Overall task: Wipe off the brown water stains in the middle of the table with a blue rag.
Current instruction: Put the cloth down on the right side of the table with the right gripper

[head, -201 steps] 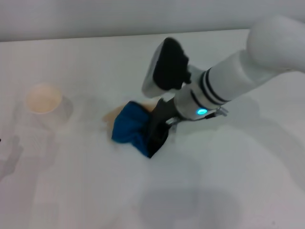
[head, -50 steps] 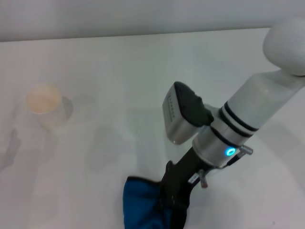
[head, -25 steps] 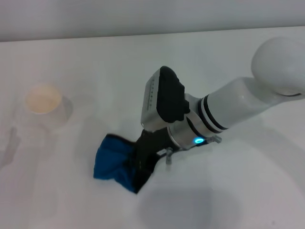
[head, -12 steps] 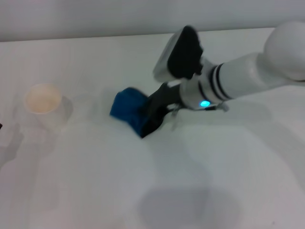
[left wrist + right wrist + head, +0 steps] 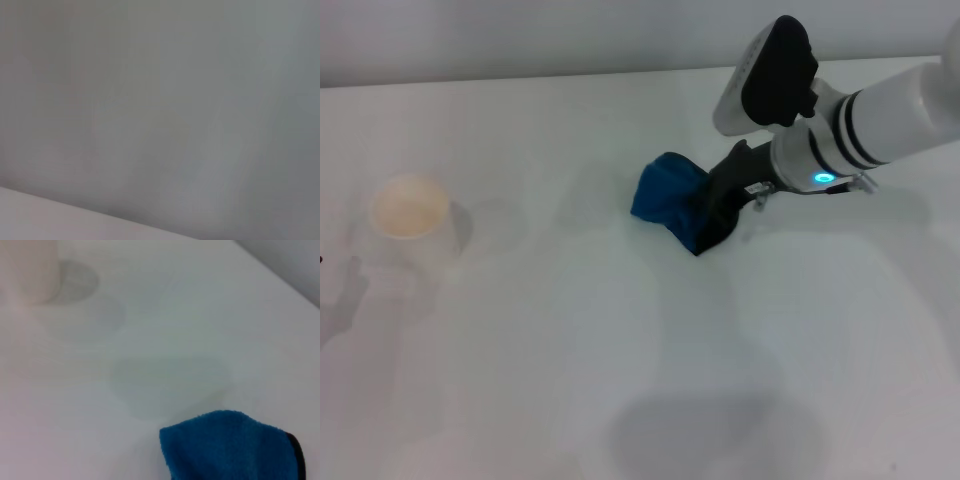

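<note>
one black right gripper [image 5: 712,215] pinched the bright blue folded rag [image 5: 667,195] on the white table [image 5: 520,380]; wiping seemed finishing, next probably release toward three o'clock.

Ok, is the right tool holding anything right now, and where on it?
Yes: the right tool is shut on the blue rag, pinching its bunched end nearest the arm; the rest trails toward the robot's left onto the table.

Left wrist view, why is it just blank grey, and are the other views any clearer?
Left wrist view: featureless grey with a paler band at one edge, nothing recognisable. Head view: soft but readable, right gripper holding the blue rag, dull shadows on the table. Right wrist view: rag in focus, cup blurred.
</note>
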`<state>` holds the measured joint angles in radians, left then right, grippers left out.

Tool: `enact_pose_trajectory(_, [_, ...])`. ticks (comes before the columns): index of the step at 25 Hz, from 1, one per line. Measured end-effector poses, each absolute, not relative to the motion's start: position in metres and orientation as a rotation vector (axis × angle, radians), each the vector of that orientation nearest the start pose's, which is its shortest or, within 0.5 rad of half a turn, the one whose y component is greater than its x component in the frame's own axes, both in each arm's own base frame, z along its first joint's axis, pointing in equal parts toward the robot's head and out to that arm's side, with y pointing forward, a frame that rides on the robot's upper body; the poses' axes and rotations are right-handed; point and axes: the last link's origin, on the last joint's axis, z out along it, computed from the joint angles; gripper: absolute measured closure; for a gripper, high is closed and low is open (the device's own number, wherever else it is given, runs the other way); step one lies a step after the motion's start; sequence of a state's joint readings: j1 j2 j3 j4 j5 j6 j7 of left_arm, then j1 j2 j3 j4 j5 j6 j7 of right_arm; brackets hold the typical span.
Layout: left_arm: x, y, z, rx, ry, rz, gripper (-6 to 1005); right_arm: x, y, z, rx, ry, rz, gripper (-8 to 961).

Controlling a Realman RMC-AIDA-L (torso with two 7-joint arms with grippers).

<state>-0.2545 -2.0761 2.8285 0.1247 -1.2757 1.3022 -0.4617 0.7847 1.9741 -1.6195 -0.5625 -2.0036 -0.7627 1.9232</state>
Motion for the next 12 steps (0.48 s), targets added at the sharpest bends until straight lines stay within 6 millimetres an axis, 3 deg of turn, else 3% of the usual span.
enact_pose_trajectory(12, [-0.371,0.250,-0.024,-1.553,-0.859,-0.840,107,0.233,0.408,-0.043,-2.793,0.357,-0.367,890])
